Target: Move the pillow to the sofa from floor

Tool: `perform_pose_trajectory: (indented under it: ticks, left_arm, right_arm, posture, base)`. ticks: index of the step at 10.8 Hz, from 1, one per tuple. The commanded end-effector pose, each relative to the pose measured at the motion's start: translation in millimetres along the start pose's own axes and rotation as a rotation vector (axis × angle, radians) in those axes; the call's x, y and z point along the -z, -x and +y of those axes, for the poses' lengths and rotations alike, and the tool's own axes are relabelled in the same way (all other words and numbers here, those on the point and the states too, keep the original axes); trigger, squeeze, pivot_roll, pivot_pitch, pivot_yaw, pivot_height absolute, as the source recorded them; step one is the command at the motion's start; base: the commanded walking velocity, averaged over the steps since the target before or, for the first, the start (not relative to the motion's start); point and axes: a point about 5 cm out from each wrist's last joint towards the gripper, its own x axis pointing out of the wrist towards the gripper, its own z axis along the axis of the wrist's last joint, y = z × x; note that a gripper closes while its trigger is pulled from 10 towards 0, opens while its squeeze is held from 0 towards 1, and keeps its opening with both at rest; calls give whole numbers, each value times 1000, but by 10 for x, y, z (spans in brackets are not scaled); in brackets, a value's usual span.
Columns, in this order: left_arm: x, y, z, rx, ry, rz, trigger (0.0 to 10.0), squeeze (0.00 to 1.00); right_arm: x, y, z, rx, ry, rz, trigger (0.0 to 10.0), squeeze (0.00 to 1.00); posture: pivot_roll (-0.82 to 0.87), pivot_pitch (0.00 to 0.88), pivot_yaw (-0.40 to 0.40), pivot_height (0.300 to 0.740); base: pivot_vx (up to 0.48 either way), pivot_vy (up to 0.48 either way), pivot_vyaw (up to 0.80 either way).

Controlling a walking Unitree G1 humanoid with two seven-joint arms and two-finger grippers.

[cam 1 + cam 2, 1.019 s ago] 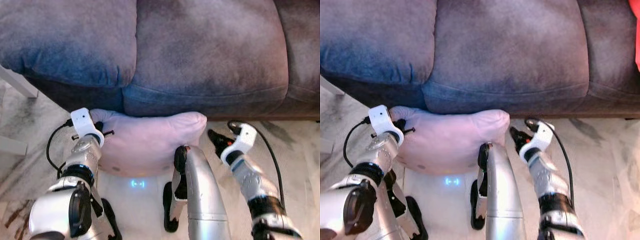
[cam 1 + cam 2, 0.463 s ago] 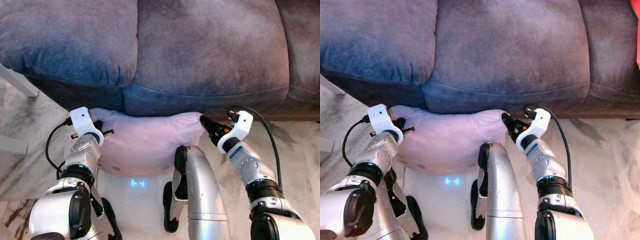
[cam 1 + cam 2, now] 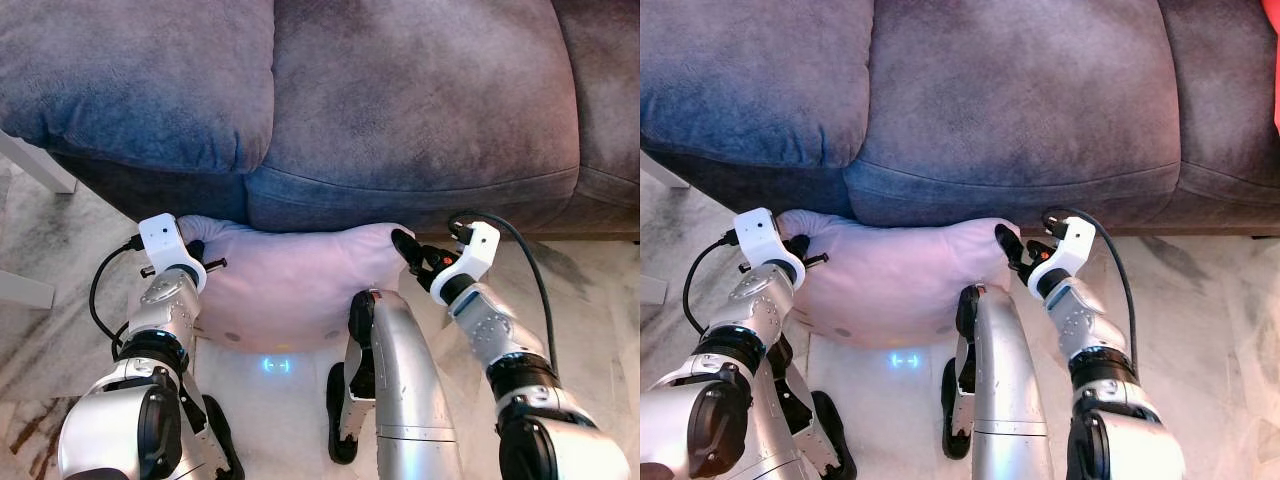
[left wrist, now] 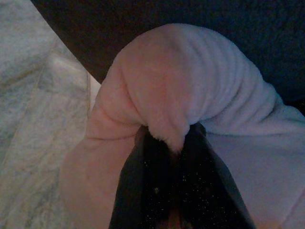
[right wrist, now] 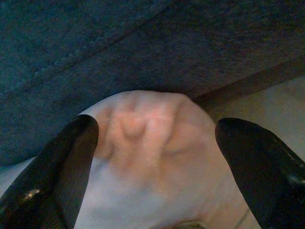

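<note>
The pink pillow [image 3: 290, 290] lies on the floor [image 3: 590, 300] at frame centre, against the front of the grey sofa [image 3: 400, 110]. The left claw [image 4: 167, 157] pinches its left corner; the right claw [image 5: 157, 157], fingers spread, straddles its right corner.

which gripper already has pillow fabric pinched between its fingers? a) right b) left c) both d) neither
b: the left gripper has a fold of the pink pillow squeezed between its fingers, while the right gripper is open, its fingers spread either side of the pillow's corner.
</note>
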Motion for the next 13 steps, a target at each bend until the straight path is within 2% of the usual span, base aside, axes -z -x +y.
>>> perform_pose_trajectory:
  ticks: [1, 4, 6, 7, 8, 13]
  left_arm:
    - [124, 34, 98, -35, -9, 38, 10000, 0]
    - [122, 60, 113, -29, -17, 18, 10000, 0]
    - [114, 74, 95, -16, -18, 7, 10000, 0]
    - [122, 90, 87, -10, -18, 7, 10000, 0]
    - [136, 96, 89, -10, -21, 12, 10000, 0]
    - [127, 129, 96, -11, -48, 10, 10000, 0]
  right_arm:
    - [127, 20, -39, 4, -7, 35, 10000, 0]
    - [185, -20, 3, -24, -17, 47, 10000, 0]
    - [179, -40, -4, 7, 32, 49, 10000, 0]
    - [174, -40, -22, 27, 42, 41, 2745, 0]
    - [156, -41, -31, 39, 47, 28, 0, 0]
    - [203, -29, -37, 20, 48, 22, 0, 0]
  posture:
    - [5, 422, -150, 445]
    - [29, 435, -146, 445]
    - [45, 442, -143, 445]
    - [46, 442, -142, 445]
    - [48, 444, -141, 445]
    - [47, 452, -136, 445]
  base:
    - [0, 0, 0]
    - [0, 0, 0]
    - [0, 0, 0]
    - [0, 0, 0]
    - [0, 0, 0]
    - [0, 0, 0]
